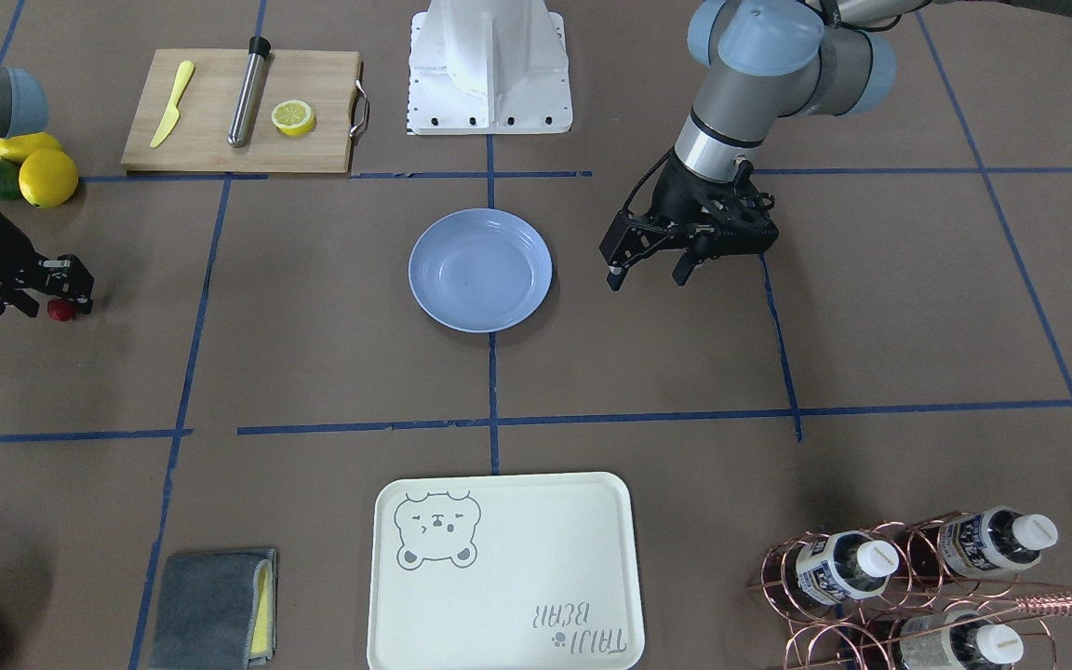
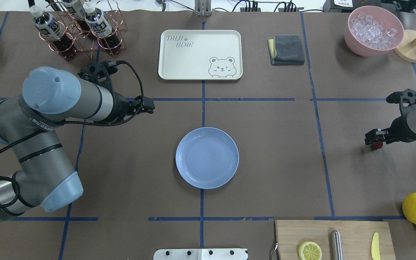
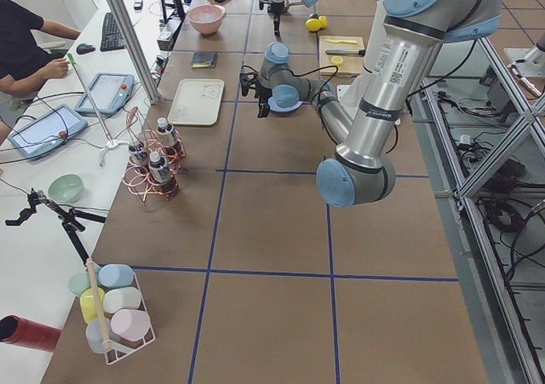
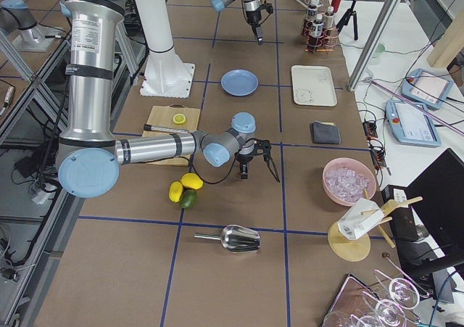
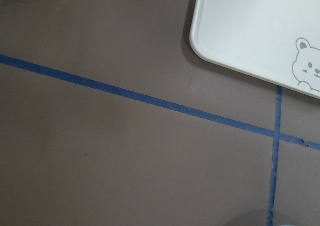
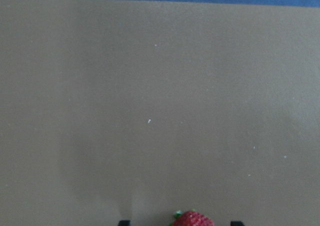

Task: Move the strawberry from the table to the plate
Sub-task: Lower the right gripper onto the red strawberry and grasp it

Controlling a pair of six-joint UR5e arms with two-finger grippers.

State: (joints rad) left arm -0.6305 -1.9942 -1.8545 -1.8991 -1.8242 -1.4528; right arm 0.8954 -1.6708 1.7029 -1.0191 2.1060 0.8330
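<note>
The strawberry (image 1: 60, 310) is a small red berry lying on the brown table (image 1: 331, 354), far to the robot's right of the plate. My right gripper (image 1: 60, 298) is low over it and open. In the right wrist view the strawberry (image 6: 193, 219) sits between the two spread fingertips, with a gap on each side. Overhead, the strawberry (image 2: 376, 146) peeks out just under the right gripper (image 2: 374, 141). The pale blue plate (image 1: 480, 270) rests empty at the table's middle. My left gripper (image 1: 648, 272) hangs open and empty beside the plate, above the table.
A wooden cutting board (image 1: 240, 112) holds a lemon half, a yellow knife and a metal rod. Two lemons (image 1: 47, 177) and an avocado lie near the right arm. The bear tray (image 1: 503, 572), a grey cloth (image 1: 215, 609), a bottle rack (image 1: 908, 577) and a pink ice bowl (image 2: 373, 30) line the far side.
</note>
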